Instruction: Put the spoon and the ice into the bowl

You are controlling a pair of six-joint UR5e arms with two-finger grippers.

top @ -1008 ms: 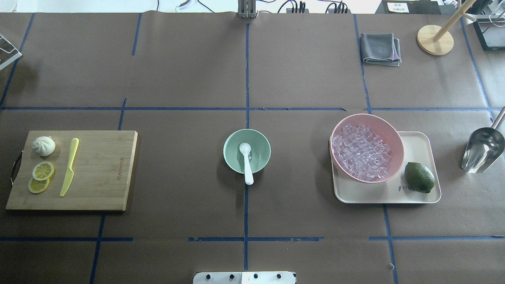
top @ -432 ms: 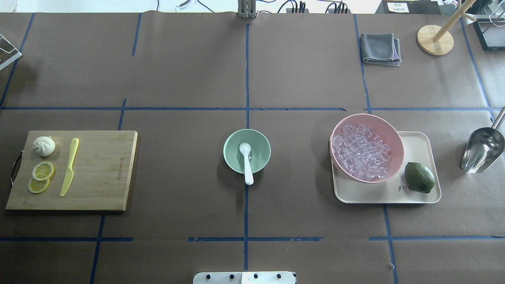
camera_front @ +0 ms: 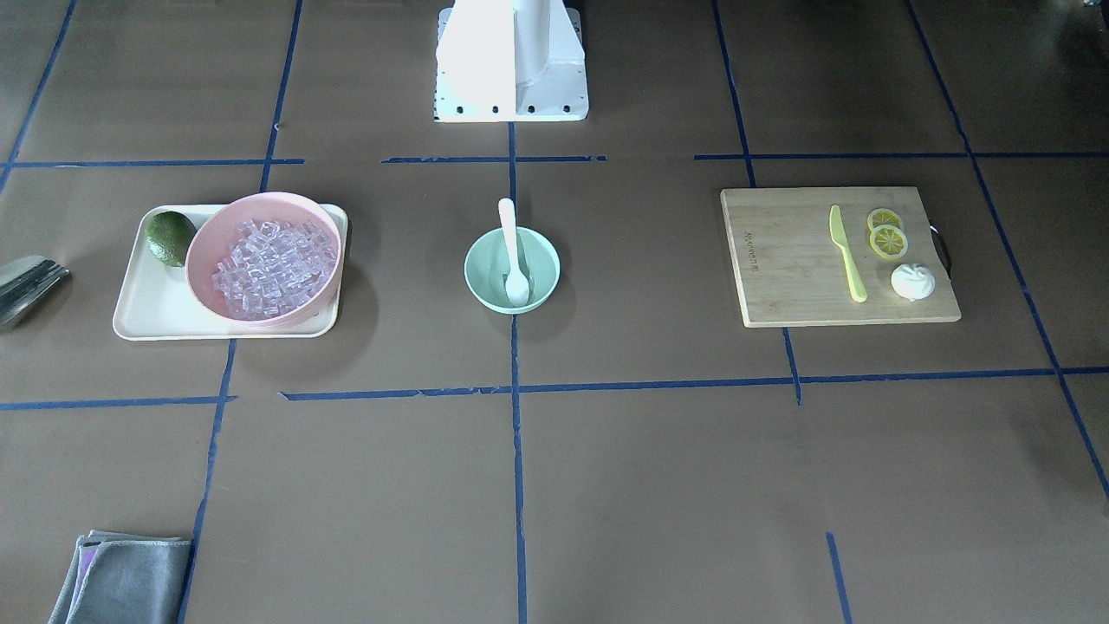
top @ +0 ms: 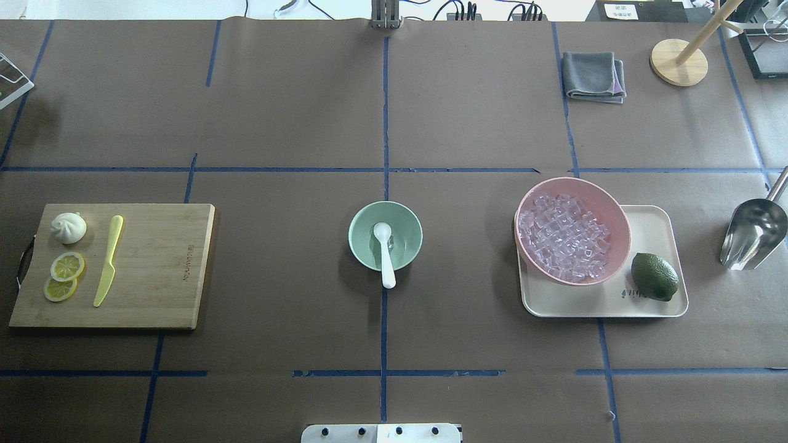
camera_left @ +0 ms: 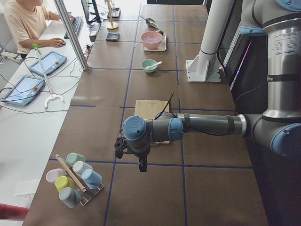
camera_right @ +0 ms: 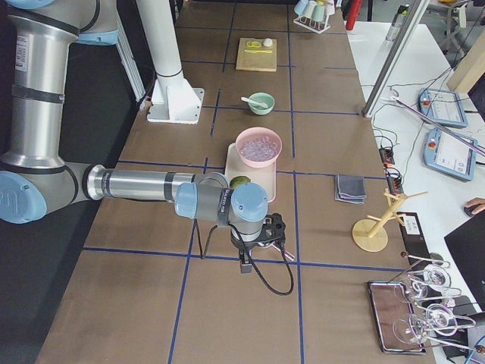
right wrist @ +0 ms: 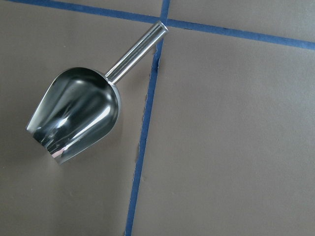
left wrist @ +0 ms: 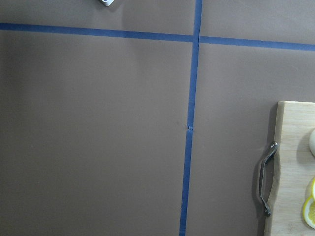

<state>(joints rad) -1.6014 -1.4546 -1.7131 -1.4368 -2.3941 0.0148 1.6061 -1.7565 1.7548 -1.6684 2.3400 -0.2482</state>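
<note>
The white spoon lies in the mint-green bowl at the table's middle, scoop inside and handle over the near rim; both also show in the front view, spoon and bowl. The clear ice cubes fill the pink bowl on the right. I cannot make out ice in the mint bowl. My left gripper hangs over the table beyond the cutting board's far end; my right gripper hangs beyond the tray. Both are open.
A metal scoop lies right of the cream tray, which also holds a lime. A cutting board with a yellow-green knife, lemon slices and a bun is at left. A grey cloth lies far right.
</note>
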